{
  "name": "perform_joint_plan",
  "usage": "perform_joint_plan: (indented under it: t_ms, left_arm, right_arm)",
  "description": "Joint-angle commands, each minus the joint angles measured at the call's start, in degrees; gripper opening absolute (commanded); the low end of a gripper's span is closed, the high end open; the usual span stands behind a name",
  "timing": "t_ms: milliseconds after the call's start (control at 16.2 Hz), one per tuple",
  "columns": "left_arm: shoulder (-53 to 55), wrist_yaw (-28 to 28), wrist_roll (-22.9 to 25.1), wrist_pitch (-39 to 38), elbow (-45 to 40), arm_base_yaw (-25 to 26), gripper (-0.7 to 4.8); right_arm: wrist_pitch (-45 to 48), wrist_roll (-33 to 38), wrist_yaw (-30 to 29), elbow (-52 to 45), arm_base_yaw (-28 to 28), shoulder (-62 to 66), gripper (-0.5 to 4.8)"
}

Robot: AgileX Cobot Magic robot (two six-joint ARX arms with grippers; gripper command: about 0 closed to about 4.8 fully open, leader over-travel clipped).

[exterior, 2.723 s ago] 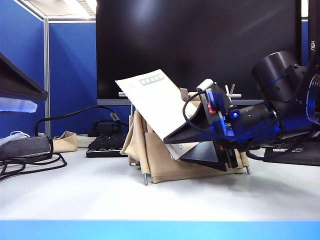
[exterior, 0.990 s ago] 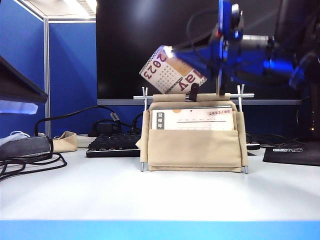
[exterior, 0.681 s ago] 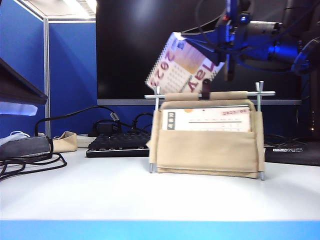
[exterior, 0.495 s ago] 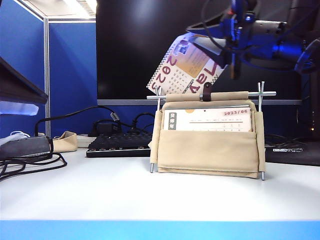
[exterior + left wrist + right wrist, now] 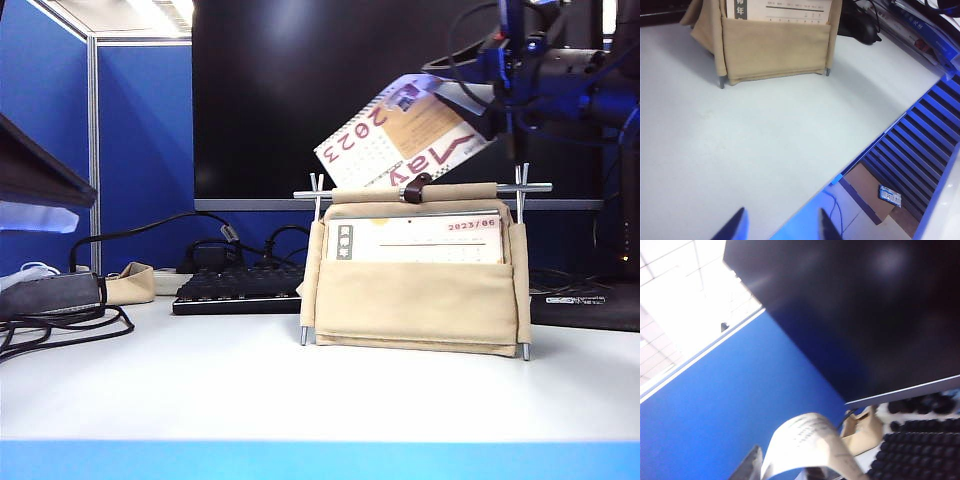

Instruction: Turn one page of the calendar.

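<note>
The right pincer [image 5: 500,90] stands high above the calendar [image 5: 415,275], at the upper right of the exterior view, in front of the black monitor [image 5: 400,90]. Its jaws stand partly apart, with the page [image 5: 400,135] curling beside one finger [image 5: 751,465] in the right wrist view; whether any grip remains on the sheet cannot be told. The height is judged deliberate: the sheet has to be carried up and over the silver rod [image 5: 420,190] to fall behind.

The page hangs tilted above the top rod, its tan reverse with large red lettering facing the camera, its lower edge near the small leather strap [image 5: 415,187]. The sheet marked "2023/06" [image 5: 420,240] now shows at the front of the beige sling [image 5: 415,305]. The turn is judged nearly complete; the page is not yet laid down behind.

The left pincer [image 5: 780,227] hangs with its jaws partly open and empty above the bare table [image 5: 765,140], well apart from the calendar, presumably held clear of the working arm. The calendar stands upright on its four legs. A keyboard [image 5: 220,288] and cables [image 5: 60,325] lie behind and to the left.
</note>
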Motion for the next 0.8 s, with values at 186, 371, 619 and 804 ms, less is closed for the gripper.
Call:
perform_joint_plan:
  t_ms: [186, 371, 619, 804]
  left_arm:
    - [0.00, 0.42, -0.44, 0.02, 0.04, -0.07, 1.86]
    - [0.00, 0.42, -0.77, -0.63, 0.04, -0.07, 1.86]
    - [0.00, 0.17, -1.27, 0.31, 0.11, -0.07, 1.83]
    - [-0.09, 0.17, -2.67, 8.76, 1.18, -0.07, 0.41]
  right_arm:
    - [0.66, 0.00, 0.24, 0.15, -4.98, -0.33, 1.09]
    - [-2.56, -0.68, -0.13, 0.15, -7.15, -0.31, 1.09]
    - [-0.57, -3.30, -5.31, 0.15, -9.51, -0.39, 1.06]
    - [-0.11, -3.41, -7.21, -0.17, -13.53, -8.48, 0.69]
